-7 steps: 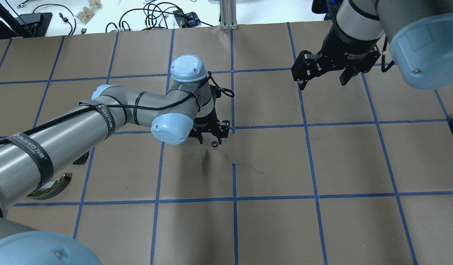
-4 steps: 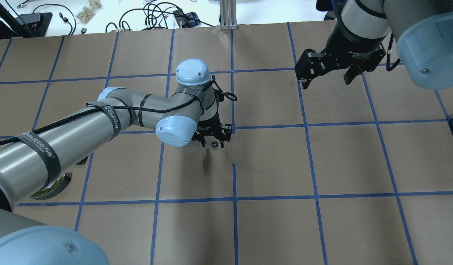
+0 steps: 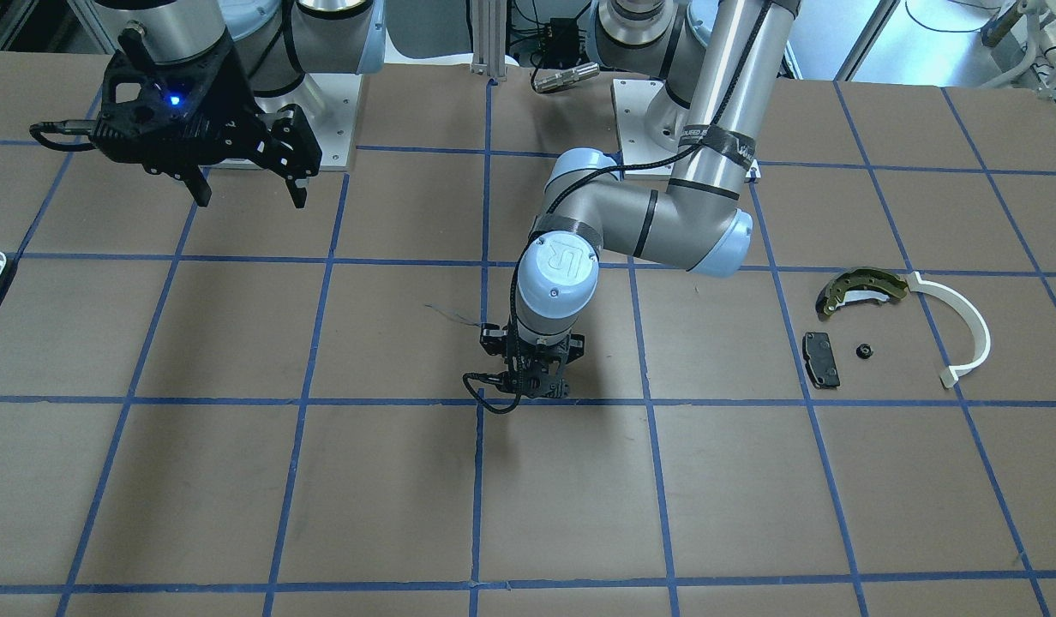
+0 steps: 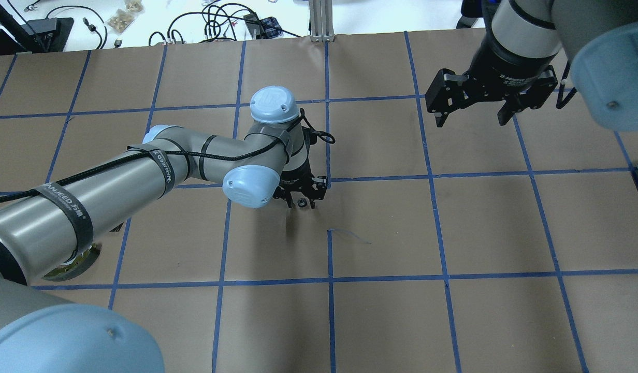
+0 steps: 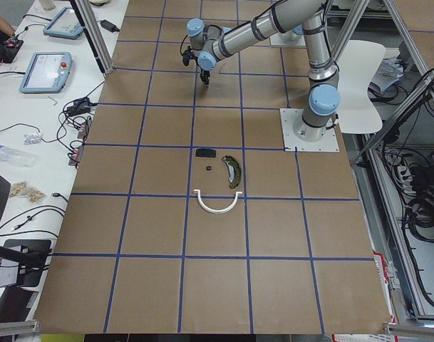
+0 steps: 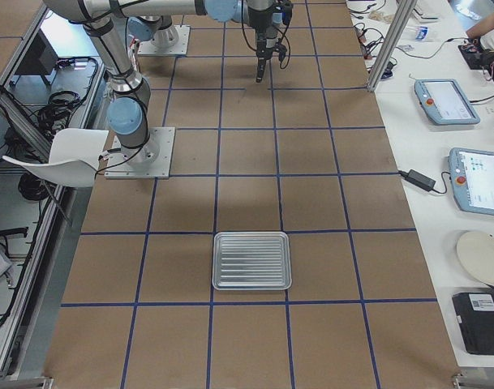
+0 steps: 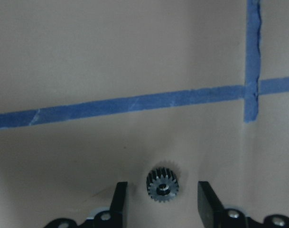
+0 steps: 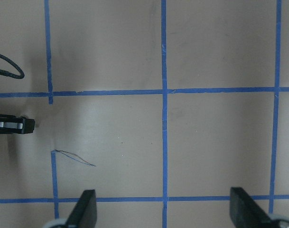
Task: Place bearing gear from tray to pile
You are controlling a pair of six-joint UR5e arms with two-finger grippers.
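Note:
A small black bearing gear (image 7: 163,186) lies on the brown paper near the table's middle; it also shows in the overhead view (image 4: 301,202). My left gripper (image 7: 161,202) is low over it and open, one finger (image 7: 118,198) on each side, with gaps to the gear. My right gripper (image 4: 472,118) is open, empty and raised at the far right. The silvery tray (image 6: 251,260) lies at the table's right end. The pile holds an olive-gold brake shoe (image 3: 862,287), a white arc (image 3: 967,330), a black pad (image 3: 820,358) and another small black part (image 3: 862,350).
Blue tape lines grid the brown paper. My left arm (image 4: 143,176) stretches across the left half and hides most of the pile in the overhead view. Cables and clutter lie beyond the table's far edge (image 4: 194,26).
My left gripper has come down and shifted slightly right, so its fingers now straddle the gear. My right gripper has moved right, away from the middle. The gear has not moved.

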